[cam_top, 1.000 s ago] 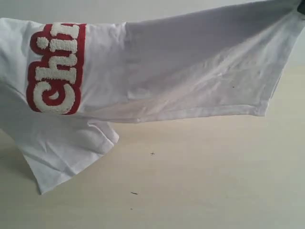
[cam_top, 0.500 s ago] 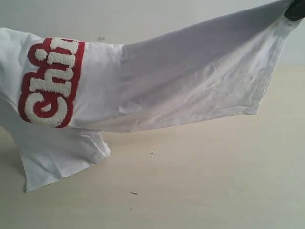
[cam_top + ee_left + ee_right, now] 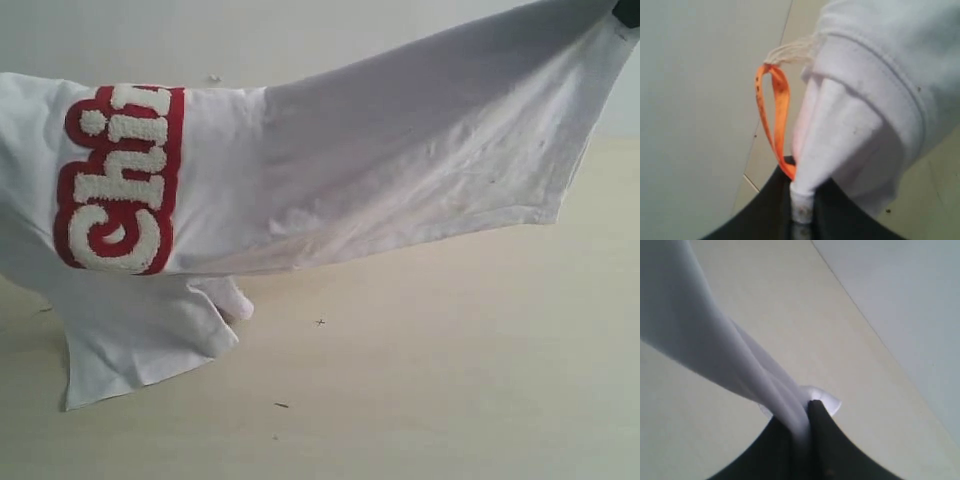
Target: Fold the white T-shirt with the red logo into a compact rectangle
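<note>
The white T-shirt hangs stretched above the table between both arms, and a loose sleeve end hangs above the wood at lower left. The red logo faces the camera at left, turned on its side and partly cut off by a fold. My left gripper is shut on the shirt's collar, beside the orange neck tag; it is out of the exterior view. My right gripper is shut on bunched white T-shirt fabric, a dark tip of it showing at the exterior view's top right corner.
A pale wooden table lies under the shirt, with a few small dark specks on it. A plain light wall stands behind.
The shirt has swung slightly to the right and its raised right end has gone a little higher; the hanging sleeve end at lower left has shifted right above the table.
</note>
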You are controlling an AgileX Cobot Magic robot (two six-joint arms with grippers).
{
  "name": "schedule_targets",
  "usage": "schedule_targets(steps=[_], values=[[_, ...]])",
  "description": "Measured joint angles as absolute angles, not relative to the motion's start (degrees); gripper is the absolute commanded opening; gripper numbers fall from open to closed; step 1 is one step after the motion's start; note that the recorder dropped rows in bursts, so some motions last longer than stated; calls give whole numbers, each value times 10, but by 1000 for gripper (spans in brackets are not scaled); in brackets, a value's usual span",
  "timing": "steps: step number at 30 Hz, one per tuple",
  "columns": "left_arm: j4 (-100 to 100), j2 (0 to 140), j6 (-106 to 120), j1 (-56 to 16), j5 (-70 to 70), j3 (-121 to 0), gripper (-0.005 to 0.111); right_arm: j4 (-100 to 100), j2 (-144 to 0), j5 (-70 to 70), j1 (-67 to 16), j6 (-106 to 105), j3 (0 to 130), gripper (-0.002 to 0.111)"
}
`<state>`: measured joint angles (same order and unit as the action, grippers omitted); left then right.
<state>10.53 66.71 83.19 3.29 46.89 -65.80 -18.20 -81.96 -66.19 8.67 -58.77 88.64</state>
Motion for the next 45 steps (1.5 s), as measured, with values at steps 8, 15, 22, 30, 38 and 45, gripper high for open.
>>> schedule_targets(steps=[8,15,22,30,38,45], values=[[105,636,829,33,502,-658,0,-191,-791,-662,87,-536,886,0],[105,700,814,33,562,-698,0,-141,-835,-686,87,-428,889,0],[105,857,812,33,558,-712,0,-101,-994,-697,87,-402,889,0],[112,1009,813,33,262,-713,0,-68,-1105,-395,87,-381,889,1],[115,1125,822,33,49,-716,44,-103,-1182,-217,83,-426,889,42],[171,1125,779,34,-141,-717,72,-101,-1186,-214,84,-274,966,34]])
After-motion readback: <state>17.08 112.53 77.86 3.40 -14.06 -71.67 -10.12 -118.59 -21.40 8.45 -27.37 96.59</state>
